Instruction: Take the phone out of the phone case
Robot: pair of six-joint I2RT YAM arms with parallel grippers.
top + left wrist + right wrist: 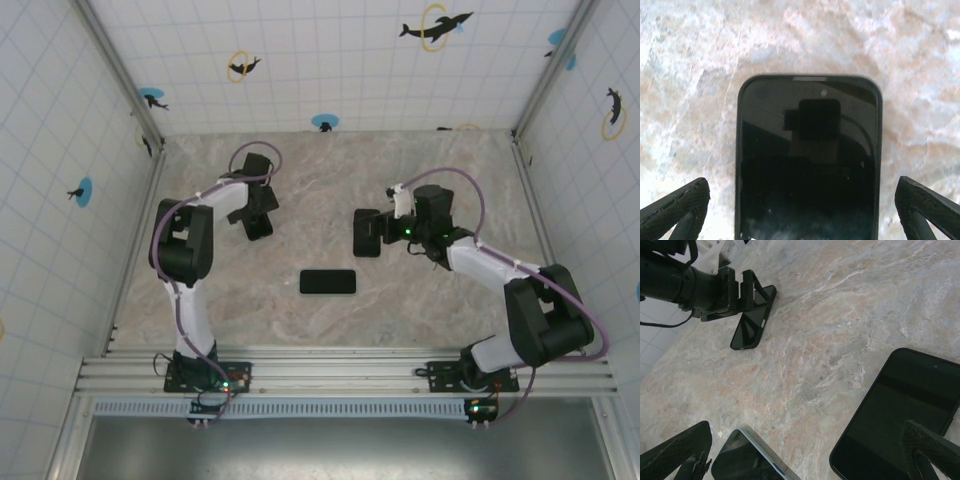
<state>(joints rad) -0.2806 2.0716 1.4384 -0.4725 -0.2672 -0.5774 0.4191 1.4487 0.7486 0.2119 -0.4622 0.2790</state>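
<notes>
A marble-patterned table [330, 170] in beige and grey carries three flat things — a dark phone [328, 282] near its middle, a second dark phone [807, 165] lying screen up farther back on the left, and a pale-edged slab [752, 460], only partly in view

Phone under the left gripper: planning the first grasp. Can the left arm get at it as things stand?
Probably yes: the open left gripper straddles the phone, a finger either side, nothing in the way.

Phone [807, 165] lies on marble table [690, 75] — left gripper [802, 212] spread astride it.
</notes>
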